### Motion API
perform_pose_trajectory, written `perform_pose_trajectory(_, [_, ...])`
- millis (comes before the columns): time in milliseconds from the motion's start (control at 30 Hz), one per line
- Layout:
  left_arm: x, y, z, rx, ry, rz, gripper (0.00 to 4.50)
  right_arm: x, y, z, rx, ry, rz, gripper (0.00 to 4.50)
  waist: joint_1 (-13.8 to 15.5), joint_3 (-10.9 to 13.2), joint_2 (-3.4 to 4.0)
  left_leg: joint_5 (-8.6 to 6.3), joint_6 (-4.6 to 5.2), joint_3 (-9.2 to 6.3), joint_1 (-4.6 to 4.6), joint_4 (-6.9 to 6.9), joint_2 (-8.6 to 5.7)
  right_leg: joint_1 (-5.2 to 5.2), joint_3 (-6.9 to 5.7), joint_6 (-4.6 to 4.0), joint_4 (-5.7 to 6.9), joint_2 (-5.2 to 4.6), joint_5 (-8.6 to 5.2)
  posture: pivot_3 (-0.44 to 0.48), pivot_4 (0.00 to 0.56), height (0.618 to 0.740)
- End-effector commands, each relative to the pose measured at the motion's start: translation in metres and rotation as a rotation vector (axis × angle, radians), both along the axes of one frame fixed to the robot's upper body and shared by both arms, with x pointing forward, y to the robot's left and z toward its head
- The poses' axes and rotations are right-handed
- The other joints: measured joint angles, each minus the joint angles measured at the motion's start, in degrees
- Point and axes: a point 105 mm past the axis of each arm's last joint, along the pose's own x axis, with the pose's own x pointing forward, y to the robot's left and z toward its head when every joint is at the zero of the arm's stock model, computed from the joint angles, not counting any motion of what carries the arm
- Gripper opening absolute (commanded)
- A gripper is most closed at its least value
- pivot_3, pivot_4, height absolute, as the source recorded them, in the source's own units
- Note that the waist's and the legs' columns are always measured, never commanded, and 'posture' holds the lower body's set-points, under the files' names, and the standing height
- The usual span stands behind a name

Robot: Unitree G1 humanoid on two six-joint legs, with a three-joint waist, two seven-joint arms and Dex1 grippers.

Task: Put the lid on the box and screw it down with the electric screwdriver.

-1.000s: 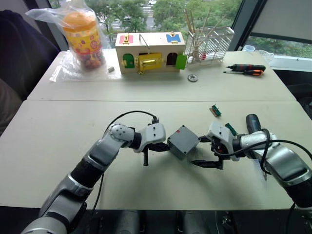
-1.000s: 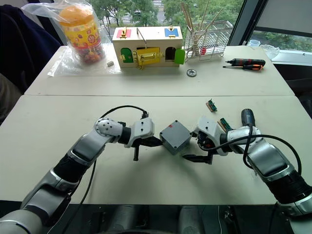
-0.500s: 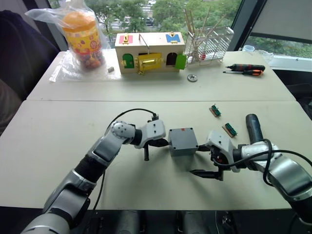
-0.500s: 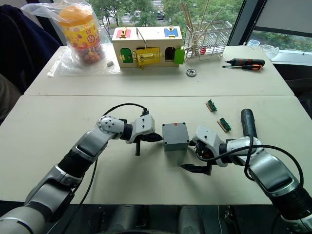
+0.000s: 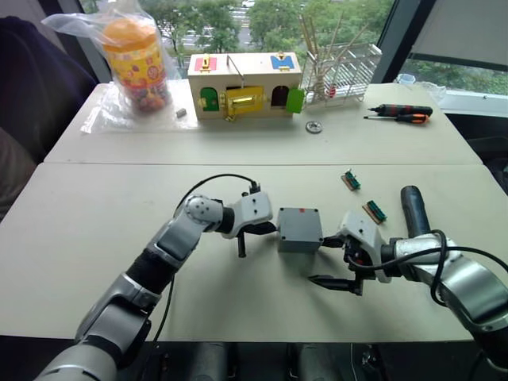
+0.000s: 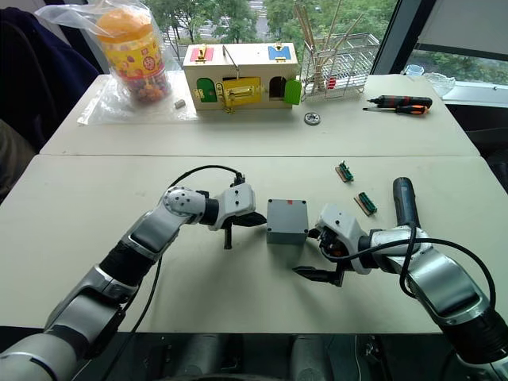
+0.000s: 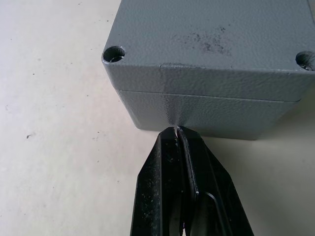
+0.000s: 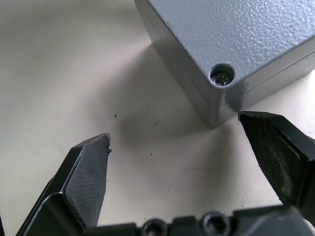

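Observation:
The grey box (image 5: 299, 233) stands on the near table between my two grippers, with the lid (image 7: 211, 44) lying on top of it; a seam runs between them and a small red mark shows on top. My left gripper (image 5: 268, 230) is shut and empty, its tips (image 7: 176, 132) touching the box's side just below the seam. On the box's other side, my right gripper (image 5: 327, 260) is open, one fingertip (image 8: 275, 142) close to a lid corner with a screw hole (image 8: 221, 76). The electric screwdriver (image 5: 413, 208) lies on the table beside my right forearm.
Two small green connectors (image 5: 350, 179) (image 5: 374, 211) lie right of the box. The far table holds a wooden lock box (image 5: 244, 83), a bagged jar (image 5: 136, 59), a wire rack (image 5: 341, 71), a metal washer (image 5: 313, 127) and hand screwdrivers (image 5: 401, 113).
The box has turned from cornerwise to square with the table edge and shifted slightly right, with my left gripper following. My right gripper drew back a little toward the near edge.

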Motion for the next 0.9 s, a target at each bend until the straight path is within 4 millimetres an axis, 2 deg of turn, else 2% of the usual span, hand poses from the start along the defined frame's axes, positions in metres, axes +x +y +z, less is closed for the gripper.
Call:
perform_pose_trajectory(33, [-0.002, -0.003, 0.015, -0.03, -0.046, -0.024, 0.0, 0.004, -0.008, 0.02, 0.021, -0.061, -0.039, 4.48, -0.03, 0.0, 0.0, 0.0, 0.0, 0.0, 0.0, 0.0, 0.0, 0.0, 0.0, 0.0, 0.0, 0.0, 0.0, 0.0, 0.15, 0.708])
perform_pose_trajectory(100, [-0.005, 0.001, 0.017, -0.03, -0.042, -0.028, 0.0, 0.012, -0.023, 0.031, 0.023, -0.083, -0.108, 4.48, -0.05, 0.0, 0.0, 0.0, 0.0, 0.0, 0.0, 0.01, 0.01, 0.0, 0.0, 0.0, 0.0, 0.0, 0.0, 0.0, 0.15, 0.708])
perform_pose_trajectory(167, [-0.005, 0.009, 0.025, -0.049, -0.033, -0.011, 0.0, 0.026, -0.046, 0.055, 0.075, -0.126, -0.226, 4.48, -0.14, 0.0, 0.0, 0.0, 0.0, 0.0, 0.0, 0.0, 0.02, 0.0, 0.0, 0.0, 0.0, 0.0, 0.0, 0.0, 0.15, 0.708])
perform_pose_trajectory(233, [-0.003, 0.015, 0.038, -0.107, -0.018, 0.022, 0.0, 0.039, -0.066, 0.081, 0.154, -0.184, -0.326, 4.48, -0.2, 0.0, 0.0, 0.0, 0.0, 0.0, 0.0, 0.01, 0.03, 0.0, 0.01, 0.0, 0.01, -0.01, 0.0, 0.0, 0.15, 0.708])
perform_pose_trajectory(300, [-0.001, 0.016, 0.052, -0.19, 0.007, 0.048, 0.0, 0.052, -0.079, 0.095, 0.194, -0.247, -0.401, 4.48, -0.18, 0.0, 0.0, 0.0, 0.0, 0.0, 0.01, 0.0, 0.04, 0.0, 0.01, 0.0, 0.02, 0.0, 0.0, 0.0, 0.15, 0.708])
perform_pose_trajectory(333, [-0.001, 0.016, 0.056, -0.215, 0.016, 0.054, 0.0, 0.056, -0.082, 0.098, 0.202, -0.265, -0.421, 4.48, -0.09, 0.0, 0.0, 0.0, 0.0, -0.01, 0.01, 0.0, 0.04, 0.0, 0.01, 0.0, 0.02, 0.0, 0.0, 0.0, 0.15, 0.708])
perform_pose_trajectory(433, [0.0, 0.015, 0.072, -0.329, 0.05, 0.082, 0.0, 0.087, -0.104, 0.101, 0.225, -0.381, -0.593, 4.48, -0.22, -0.03, -0.08, 0.0, 0.0, 0.01, 0.02, -0.03, 0.02, 0.01, 0.0, 0.0, 0.0, 0.02, 0.0, 0.0, 0.15, 0.708])
perform_pose_trajectory(567, [-0.001, 0.012, 0.07, -0.327, 0.049, 0.091, 0.0, 0.124, -0.126, 0.072, 0.204, -0.437, -0.777, 4.48, -0.27, -0.04, -0.07, 0.01, -0.02, 0.07, 0.02, -0.02, -0.04, 0.01, 0.02, 0.0, 0.03, 0.0, 0.0, 0.0, 0.15, 0.708])
perform_pose_trajectory(667, [-0.001, 0.012, 0.067, -0.32, 0.045, 0.109, 0.0, 0.137, -0.126, 0.061, 0.209, -0.456, -0.807, 3.78, -0.29, -0.03, -0.05, 0.04, -0.06, 0.1, 0.04, -0.11, -0.03, -0.02, 0.02, 0.0, 0.03, 0.04, 0.0, 0.0, 0.15, 0.708])
perform_pose_trajectory(767, [0.0, 0.014, 0.063, -0.308, 0.044, 0.126, 0.0, 0.145, -0.12, 0.053, 0.235, -0.457, -0.797, 2.63, -0.46, -0.02, -0.03, 0.05, -0.09, 0.11, 0.04, -0.17, -0.02, -0.02, 0.03, 0.0, 0.05, 0.07, 0.0, 0.0, 0.15, 0.708])
perform_pose_trajectory(833, [-0.002, 0.015, 0.062, -0.309, 0.047, 0.126, 0.0, 0.148, -0.116, 0.051, 0.246, -0.461, -0.785, 1.71, -0.44, -0.02, -0.03, 0.06, -0.11, 0.1, 0.04, -0.16, -0.02, -0.02, 0.03, 0.0, 0.06, 0.07, 0.0, 0.0, 0.15, 0.708])
perform_pose_trajectory(900, [-0.003, 0.015, 0.061, -0.306, 0.051, 0.128, 0.0, 0.151, -0.113, 0.05, 0.263, -0.461, -0.786, 1.71, -0.43, -0.02, -0.03, 0.07, -0.12, 0.09, 0.04, -0.16, -0.01, -0.02, 0.03, 0.0, 0.06, 0.08, 0.0, 0.0, 0.15, 0.708])
